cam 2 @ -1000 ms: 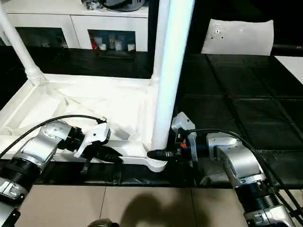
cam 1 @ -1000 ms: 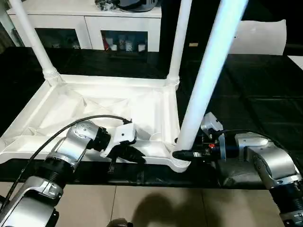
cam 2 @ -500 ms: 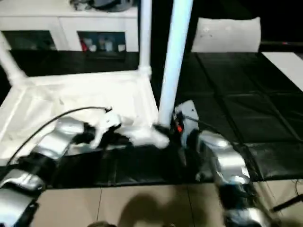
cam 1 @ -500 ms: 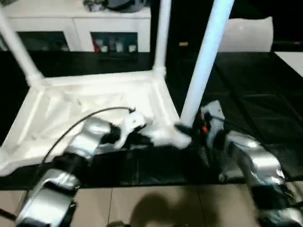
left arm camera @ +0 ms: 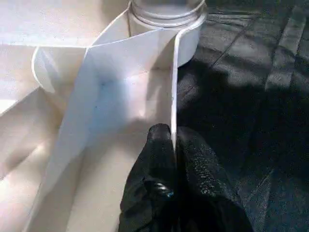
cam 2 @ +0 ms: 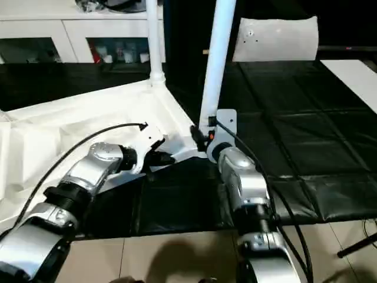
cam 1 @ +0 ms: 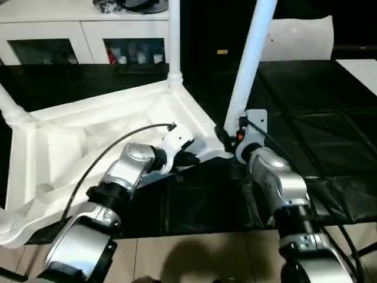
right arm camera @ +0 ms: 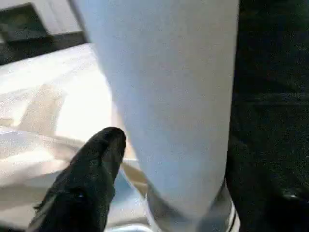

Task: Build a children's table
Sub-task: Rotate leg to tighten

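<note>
The children's table top (cam 1: 88,141) lies upside down on black mats, ribbed underside up, turned at an angle to me. Three white legs stand in corner sockets: a far one (cam 1: 174,35), one at the left edge (cam 1: 9,106) and the near right leg (cam 1: 253,53). My right gripper (cam 1: 227,137) is shut on the base of that near right leg, and one black finger (right arm camera: 91,174) lies against the tube (right arm camera: 169,96). My left gripper (cam 1: 189,158) is shut on the top's thin rim (left arm camera: 173,96), just short of that corner socket (left arm camera: 164,19).
A white glass-door cabinet (cam 1: 88,35) stands along the back. A flat white sheet with a round fitting (cam 1: 297,38) leans at the back right. Black mats (cam 1: 312,118) cover the floor, with tan tiles (cam 1: 177,259) in front. A black cable (cam 1: 118,147) arcs over my left forearm.
The table top has swung round, its near right corner going away from me and its left end coming nearer. Both grippers kept their hold and moved with it. The camera has also shifted.
</note>
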Robot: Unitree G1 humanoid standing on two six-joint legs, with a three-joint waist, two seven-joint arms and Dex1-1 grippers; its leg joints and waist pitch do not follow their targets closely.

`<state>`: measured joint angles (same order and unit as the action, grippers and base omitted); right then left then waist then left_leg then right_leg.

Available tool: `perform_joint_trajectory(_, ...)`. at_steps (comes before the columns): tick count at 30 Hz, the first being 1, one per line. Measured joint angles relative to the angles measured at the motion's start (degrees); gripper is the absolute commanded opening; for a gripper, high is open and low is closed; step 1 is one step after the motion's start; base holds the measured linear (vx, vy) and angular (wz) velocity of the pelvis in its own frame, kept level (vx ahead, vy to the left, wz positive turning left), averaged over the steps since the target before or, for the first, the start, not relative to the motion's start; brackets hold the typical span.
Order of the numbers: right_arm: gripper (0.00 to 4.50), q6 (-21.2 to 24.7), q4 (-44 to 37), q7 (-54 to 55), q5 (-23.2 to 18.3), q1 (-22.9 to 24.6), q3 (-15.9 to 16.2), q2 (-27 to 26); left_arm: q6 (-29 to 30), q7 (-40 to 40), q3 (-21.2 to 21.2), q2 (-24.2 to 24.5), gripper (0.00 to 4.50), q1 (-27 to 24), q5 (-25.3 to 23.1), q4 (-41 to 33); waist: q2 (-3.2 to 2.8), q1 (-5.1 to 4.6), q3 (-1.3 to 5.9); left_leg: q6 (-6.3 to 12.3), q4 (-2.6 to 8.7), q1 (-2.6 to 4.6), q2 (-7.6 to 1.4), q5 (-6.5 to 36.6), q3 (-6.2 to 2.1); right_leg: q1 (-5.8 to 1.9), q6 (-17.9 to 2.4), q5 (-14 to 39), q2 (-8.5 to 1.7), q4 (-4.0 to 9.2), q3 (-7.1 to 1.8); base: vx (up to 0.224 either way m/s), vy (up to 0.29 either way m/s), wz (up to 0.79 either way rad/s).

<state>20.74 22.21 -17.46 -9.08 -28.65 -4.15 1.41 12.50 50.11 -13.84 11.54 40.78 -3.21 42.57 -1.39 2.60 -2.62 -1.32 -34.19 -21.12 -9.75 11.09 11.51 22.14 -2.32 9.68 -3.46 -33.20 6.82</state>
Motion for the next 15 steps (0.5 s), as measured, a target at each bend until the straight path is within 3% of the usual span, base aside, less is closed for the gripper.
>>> perform_joint_trajectory(6,4.07,-0.94,-5.12,-10.25,-1.56,4.82,3.63,6.58,-4.79,4.11,-0.69,3.55,0.0,-1.82,-0.27,-0.95,-0.01,0.08,-0.01,-0.02,0.0,0.02,-0.04,-0.02,0.0,0.01,0.01,0.01,0.04,-0.04,0.02,0.0,0.0,0.0)
perform_joint_trajectory(10,4.36,-1.3,-8.84,-20.84,-3.45,7.61,4.83,13.71,-9.0,12.4,-2.36,7.32,0.0,-3.67,0.23,-3.27,-0.04,0.9,-0.03,-0.02,-0.02,0.0,-0.03,0.0,0.0,-0.04,0.2,0.12,0.02,0.04,0.02,0.0,0.0,0.0)
perform_joint_trajectory(15,4.36,-2.05,-10.38,-33.3,-5.04,8.4,6.51,20.34,-10.59,21.42,-3.61,10.43,0.0,-5.17,2.37,-5.31,0.02,2.0,-0.05,-0.01,-0.08,0.01,-0.05,0.0,0.0,-0.08,0.09,0.05,0.02,-0.01,0.04,0.0,0.0,0.0)
